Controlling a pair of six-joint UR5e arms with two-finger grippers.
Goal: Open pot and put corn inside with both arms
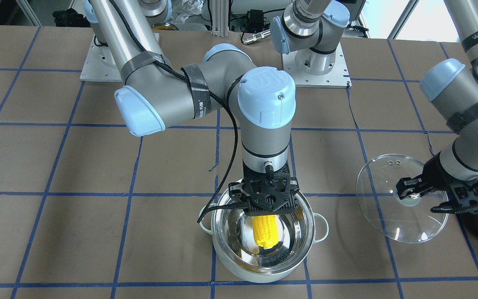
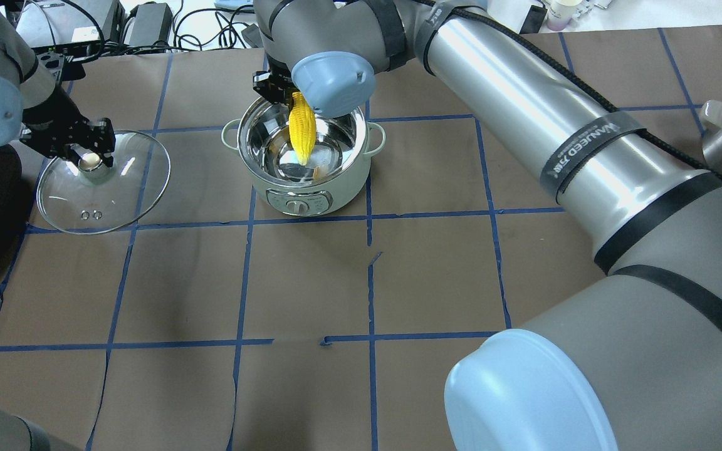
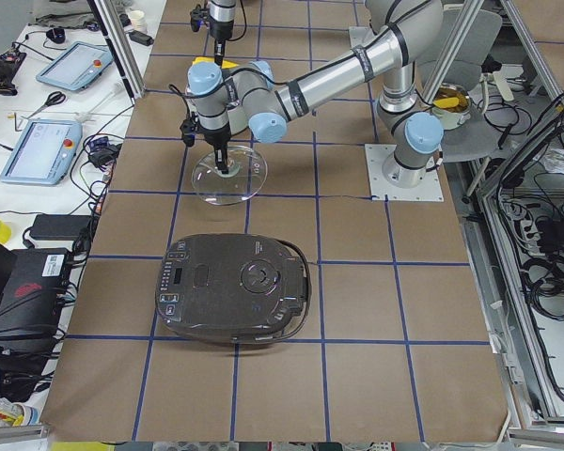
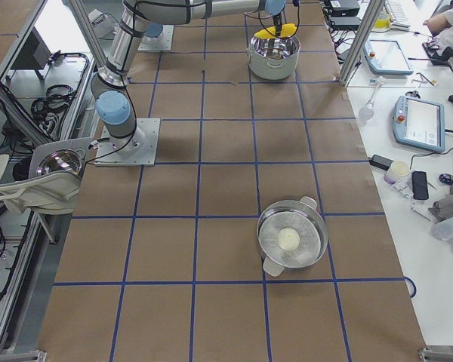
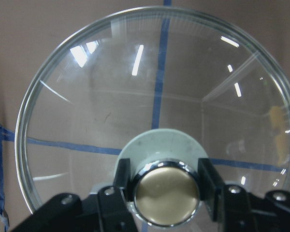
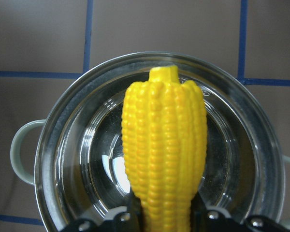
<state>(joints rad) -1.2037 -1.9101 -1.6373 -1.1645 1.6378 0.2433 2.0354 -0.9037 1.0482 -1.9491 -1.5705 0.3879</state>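
**Right arm and corn.** The right arm reaches to the middle of the desk, toward the edge farthest from the robot's bases, with its wrist pointing straight down over the pot. Its jaws are clamped on one end of the corn. The cob hangs upright beneath them, its free end lowest. In the right wrist view the corn runs from between the two fingers out over the centre of the pot's steel floor, inside the circle of the rim. In the overhead view the corn tapers downward within the pot's mouth. Whether its tip touches the floor cannot be told.

**Pot.** The pot stands open and upright on the desk, its pale wall and control dial facing the robot. One loop handle shows on each side.

**Left arm and lid.** The left arm is toward the desk's left end, well apart from the pot. Its jaws grip the clear lid by its gold knob, with one black finger pressed to each side of it. The lid faces knob-up, slightly tilted. Its rim is held clear of the desk.

**Other items.** A black appliance lies nearer the desk's left end. A steel steamer sits toward the right end.
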